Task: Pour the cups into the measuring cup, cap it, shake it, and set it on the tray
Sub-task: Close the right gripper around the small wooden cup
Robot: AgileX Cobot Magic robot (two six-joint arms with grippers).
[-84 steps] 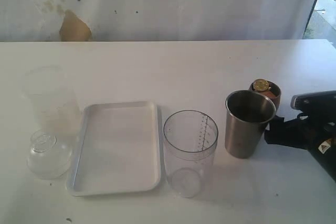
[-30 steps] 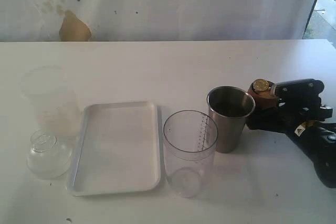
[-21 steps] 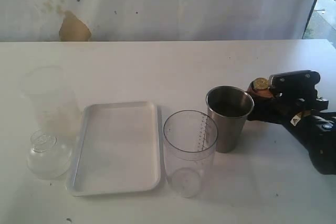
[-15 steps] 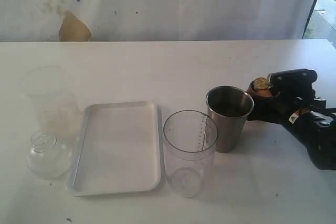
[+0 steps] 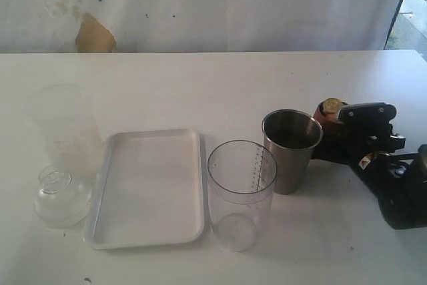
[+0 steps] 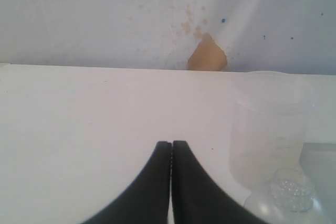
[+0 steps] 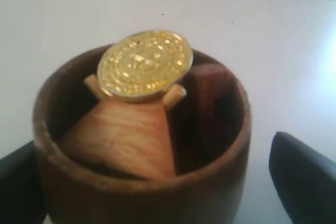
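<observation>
- Straddling the wooden cup (image 7: 210, 177) with the right gripper (image 7: 157, 192), fingers spread wide on either side of its wall and not yet pinching. Probably lined up for a grasp from the side, so as to leave the mouth free for tipping.
- Inside that cup, a gold disc (image 7: 144, 64) propped on wooden pieces, presumably the load to be poured out.
- Keeping the left gripper (image 6: 171, 153) pressed together on nothing, well up over bare table (image 6: 79, 108) near the frosted container (image 6: 270, 124) and the domed lid (image 6: 286, 195). Likely parked clear of the pouring, yet handy for the capping.
- Upright and open-mouthed between tray (image 5: 150, 188) and steel cup (image 5: 291, 151), just beside both: the measuring cup (image 5: 241, 191), seemingly empty, set as the target within short reach of either cup.
- Just beside the wooden cup, on the side toward the measuring cup: the steel cup, upright. Worth lifting clear of its rim to avoid a knock.
- Flat, with nothing on it: the tray, apparently kept free for the last step.
</observation>
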